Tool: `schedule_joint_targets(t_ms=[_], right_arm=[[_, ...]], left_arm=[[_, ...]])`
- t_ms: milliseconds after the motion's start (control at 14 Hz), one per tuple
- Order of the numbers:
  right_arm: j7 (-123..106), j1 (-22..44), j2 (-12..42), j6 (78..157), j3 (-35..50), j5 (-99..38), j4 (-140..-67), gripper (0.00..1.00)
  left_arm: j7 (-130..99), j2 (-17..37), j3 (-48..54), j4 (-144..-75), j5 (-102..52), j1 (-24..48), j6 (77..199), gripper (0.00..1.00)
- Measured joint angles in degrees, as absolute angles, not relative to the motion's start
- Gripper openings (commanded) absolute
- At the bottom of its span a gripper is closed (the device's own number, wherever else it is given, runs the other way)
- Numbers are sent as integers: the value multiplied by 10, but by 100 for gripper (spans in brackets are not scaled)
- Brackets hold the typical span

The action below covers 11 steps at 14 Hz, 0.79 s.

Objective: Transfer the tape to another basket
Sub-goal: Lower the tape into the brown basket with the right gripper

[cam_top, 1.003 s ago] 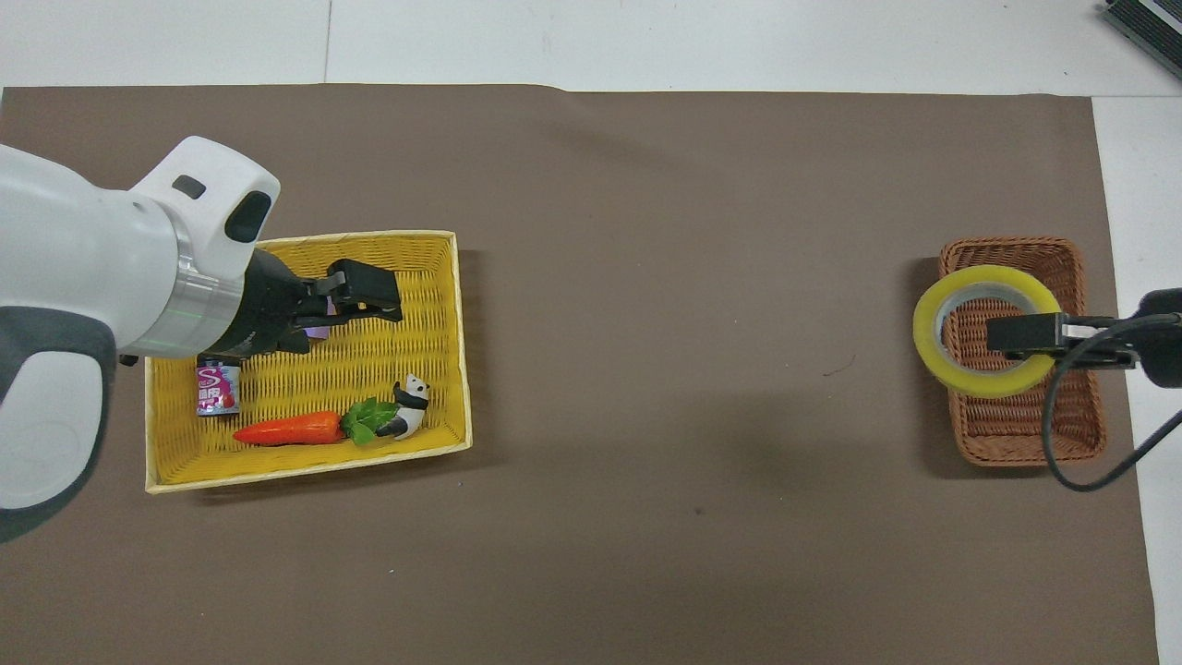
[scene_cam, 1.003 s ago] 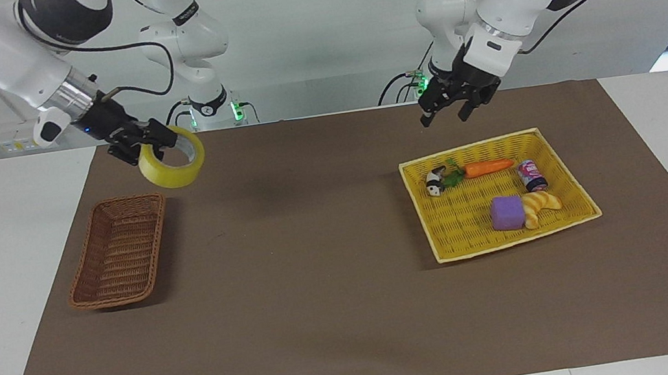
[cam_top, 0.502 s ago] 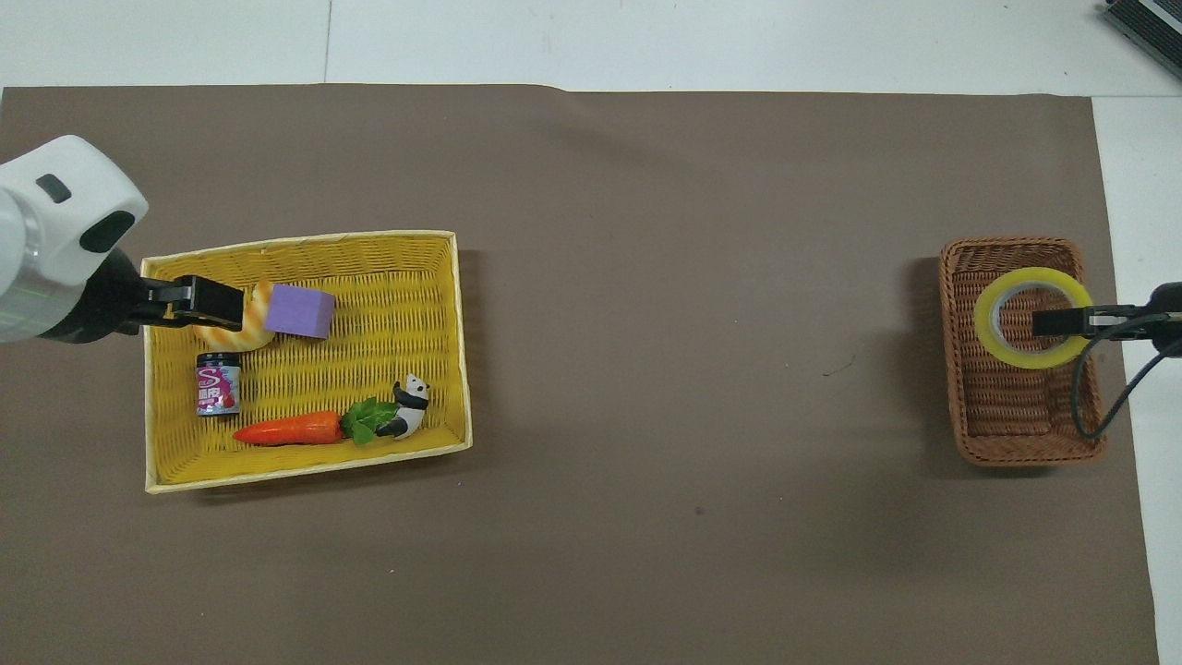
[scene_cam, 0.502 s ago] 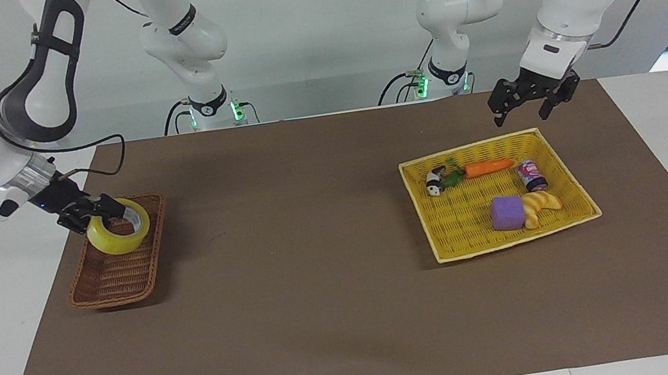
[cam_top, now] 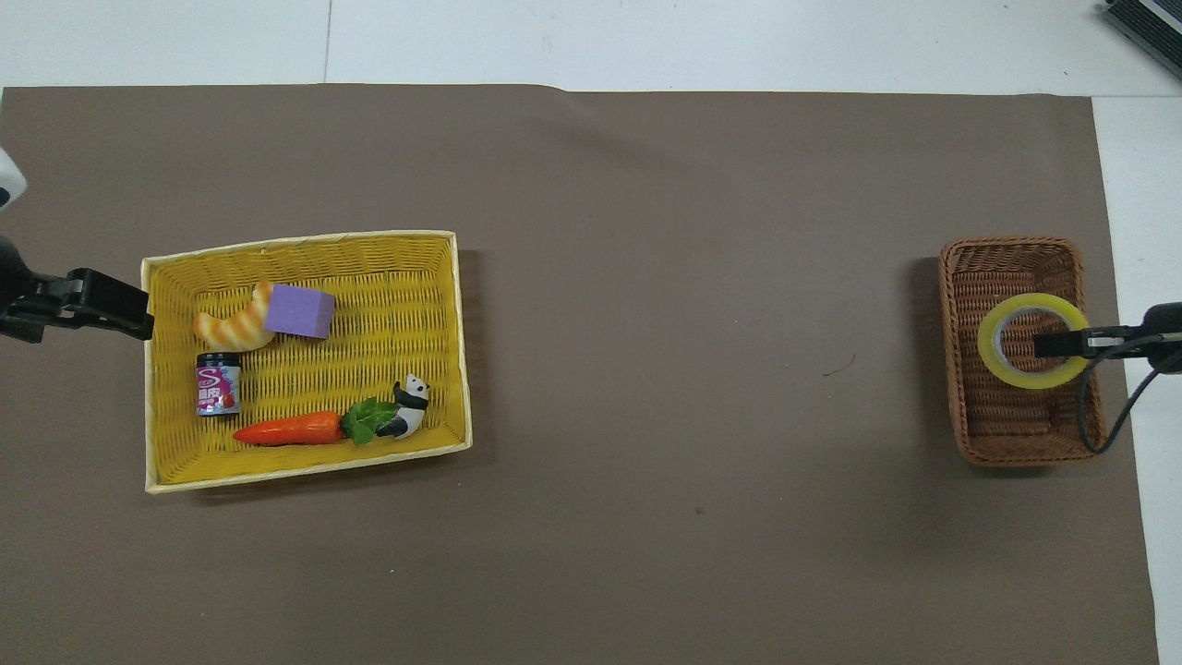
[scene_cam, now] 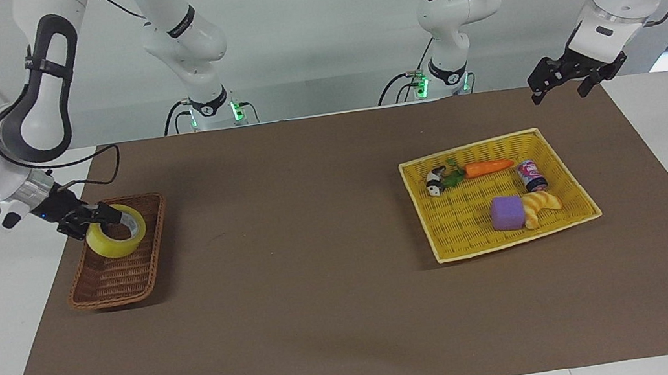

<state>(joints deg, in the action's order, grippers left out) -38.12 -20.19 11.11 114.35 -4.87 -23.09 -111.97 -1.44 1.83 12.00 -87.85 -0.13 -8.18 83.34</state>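
Observation:
The yellow tape [scene_cam: 113, 246] is down inside the brown wicker basket [scene_cam: 115, 290], around the middle of its length. My right gripper [scene_cam: 95, 219] is shut on the roll's wall, with one finger inside the core. In the overhead view the tape [cam_top: 988, 344] lies within the basket [cam_top: 1008, 251], and the right gripper [cam_top: 1062, 344] reaches in over the rim. I cannot tell whether the roll rests on the basket's floor. My left gripper [scene_cam: 559, 94] is open and empty, raised over the mat beside the yellow tray, also seen in the overhead view [cam_top: 129, 309].
The flat yellow tray [scene_cam: 447, 250] at the left arm's end holds a purple cube [scene_cam: 506, 213], a croissant [scene_cam: 542, 205], a small can [scene_cam: 531, 175], a carrot [scene_cam: 488, 167] and a panda figure [scene_cam: 435, 184]. A brown mat [scene_cam: 308, 282] covers the table.
My right gripper has lowered the tape from above the basket down into it. My left gripper has drawn away from over the yellow tray toward its own end of the table.

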Motion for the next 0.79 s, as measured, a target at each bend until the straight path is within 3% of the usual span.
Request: schedule_joint_targets(t_ms=[788], right_arm=[[-432, -222, 143, 1149, -48, -231, -1130, 0]], left_arm=[[-14, 22, 122, -879, -1, -82, 836, 100]])
